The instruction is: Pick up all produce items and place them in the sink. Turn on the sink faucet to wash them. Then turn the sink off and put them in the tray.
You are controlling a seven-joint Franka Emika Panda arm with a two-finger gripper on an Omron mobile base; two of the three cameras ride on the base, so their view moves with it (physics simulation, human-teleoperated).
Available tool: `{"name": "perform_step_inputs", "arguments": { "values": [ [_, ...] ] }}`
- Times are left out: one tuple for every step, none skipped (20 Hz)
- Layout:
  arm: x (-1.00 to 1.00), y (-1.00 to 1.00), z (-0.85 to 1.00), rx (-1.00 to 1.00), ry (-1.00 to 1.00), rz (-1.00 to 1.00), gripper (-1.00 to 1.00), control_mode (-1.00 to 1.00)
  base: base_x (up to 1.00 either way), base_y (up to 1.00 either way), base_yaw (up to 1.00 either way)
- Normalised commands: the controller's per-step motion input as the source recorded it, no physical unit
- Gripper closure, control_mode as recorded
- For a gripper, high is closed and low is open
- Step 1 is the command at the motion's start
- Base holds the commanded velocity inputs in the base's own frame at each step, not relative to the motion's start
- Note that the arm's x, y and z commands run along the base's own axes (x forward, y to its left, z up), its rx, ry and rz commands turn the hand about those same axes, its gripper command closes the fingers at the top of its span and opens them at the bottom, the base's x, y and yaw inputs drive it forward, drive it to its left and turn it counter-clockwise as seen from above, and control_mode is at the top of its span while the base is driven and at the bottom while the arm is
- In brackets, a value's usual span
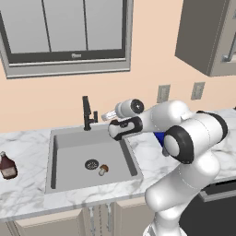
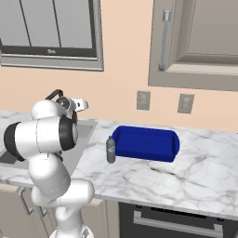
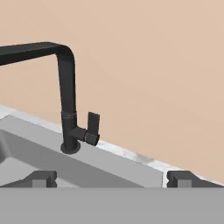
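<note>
Fingers [image 3: 43, 178] spread — faucet [image 3: 68, 103] apart

Sink [image 1: 64, 152]: plain mid grey, with a round dark drain [image 1: 91, 164].
Faucet [image 3: 68, 94]: matte black all over, lever [image 3: 92, 127] included.
Mushroom [image 1: 103, 170]: brown cap, pale whitish stem.
Tray [image 2: 145, 143]: deep solid blue.
Counter [image 2: 186, 176]: white marble with thin grey veining.
Bottle at the left of the counter [image 1: 7, 166]: dark brown with a pale label.
Bottle beside the tray [image 2: 110, 149]: dull grey.
Wall [image 3: 166, 65]: flat peach.
Window frame [image 1: 64, 64]: light grey around a dark inner border.
Upper cabinets [image 2: 200, 42]: taupe grey.
Wall outlets [image 2: 143, 100]: grey.
Arm [image 1: 193, 138]: glossy white with black joint rings.
Finger tips [image 3: 41, 178]: dark grey.
</note>
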Motion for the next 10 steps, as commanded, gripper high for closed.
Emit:
{"name": "perform_step_inputs", "arguments": {
  "values": [
    [0.36, 0.05, -0.05, 0.0, 0.0, 0.0, -1.0, -1.0, 0.0, 0.0, 0.0],
    [0.35, 0.11, -0.06, 0.0, 0.0, 0.0, -1.0, -1.0, 0.0, 0.0, 0.0],
    [0.35, 0.14, -0.05, 0.0, 0.0, 0.0, -1.0, -1.0, 0.0, 0.0, 0.0],
    [0.36, 0.2, -0.06, 0.0, 0.0, 0.0, -1.0, -1.0, 0.0, 0.0, 0.0],
    [0.36, 0.23, -0.07, 0.0, 0.0, 0.0, -1.0, -1.0, 0.0, 0.0, 0.0],
    [0.34, 0.22, -0.07, 0.0, 0.0, 0.0, -1.0, -1.0, 0.0, 0.0, 0.0],
    [0.32, 0.19, -0.06, 0.0, 0.0, 0.0, -1.0, -1.0, 0.0, 0.0, 0.0],
    [0.32, 0.2, -0.06, 0.0, 0.0, 0.0, -1.0, -1.0, 0.0, 0.0, 0.0],
    [0.31, 0.19, -0.06, 0.0, 0.0, 0.0, -1.0, -1.0, 0.0, 0.0, 0.0],
    [0.26, 0.19, -0.07, 0.0, 0.0, 0.0, -1.0, -1.0, 0.0, 0.0, 0.0]
  ]
}}
